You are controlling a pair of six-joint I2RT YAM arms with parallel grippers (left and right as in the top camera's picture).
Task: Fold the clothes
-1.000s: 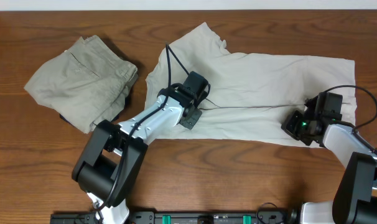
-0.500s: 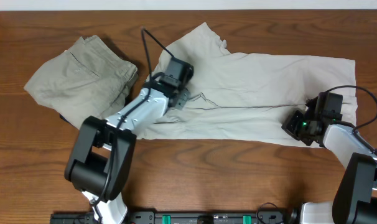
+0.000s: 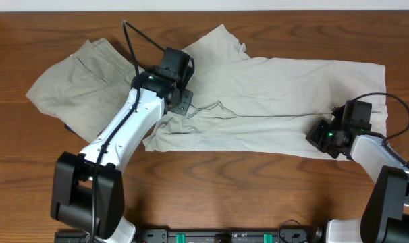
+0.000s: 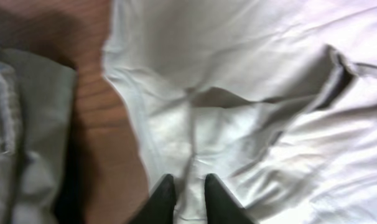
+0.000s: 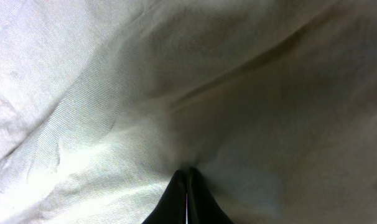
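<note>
The pale off-white T-shirt (image 3: pixel 285 88) lies spread across the middle and right of the table, wrinkled, with a fold ridge running along its lower half. My left gripper (image 3: pixel 182 105) is at the shirt's left edge, its fingers (image 4: pixel 188 183) nearly closed with nothing between them. My right gripper (image 3: pixel 324 138) is at the shirt's lower right corner. Its fingers (image 5: pixel 187 173) are pressed together on the shirt cloth (image 5: pixel 114 93).
Khaki-olive trousers (image 3: pixel 83 84) lie folded at the back left, close to the left arm; their seamed edge shows in the left wrist view (image 4: pixel 14 124). Bare wooden table (image 3: pixel 258 196) runs along the front. A cable loops over the right arm.
My left arm has swung up and to the left, dragging the shirt's left edge with it; the lower left corner shifted left. The right arm has not moved.
</note>
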